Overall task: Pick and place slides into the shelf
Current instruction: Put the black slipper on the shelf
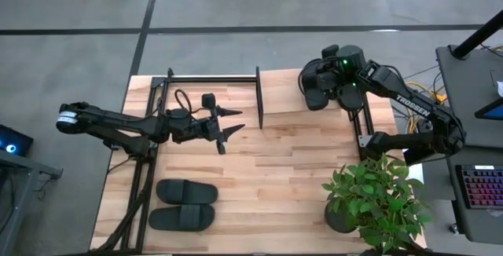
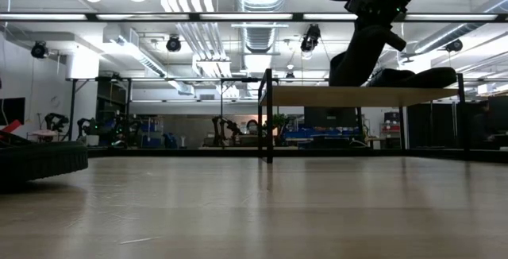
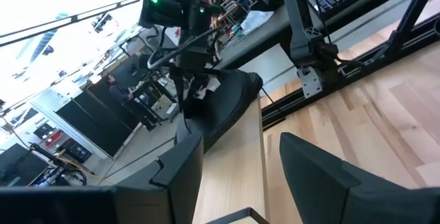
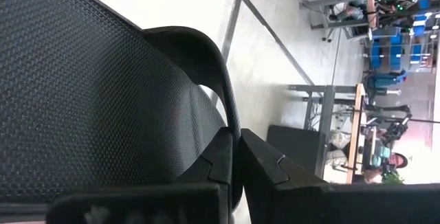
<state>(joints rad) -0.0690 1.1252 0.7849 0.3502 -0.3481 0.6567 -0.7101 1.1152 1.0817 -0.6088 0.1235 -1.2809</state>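
Observation:
Two black slides lie sole-down, side by side, near the table's near left corner; one shows at the low view's left edge. The shelf stands at the far right. A slide lies on its plank top. My right gripper hovers over the shelf top, shut on another slide. My left gripper is open above the table's middle left, pointing toward the shelf and touching nothing. My right gripper pinches the slide between its two fingers, at a thin curved edge where the strap arches over. The fingers come from above. In the left wrist view the slide sits tilted, its lower end at the shelf plank.
A potted plant stands at the table's near right corner. A thin black frame runs along the far edge left of the shelf. A keyboard and desk sit beyond the right edge. Bare wood lies between the shelf and the near slides.

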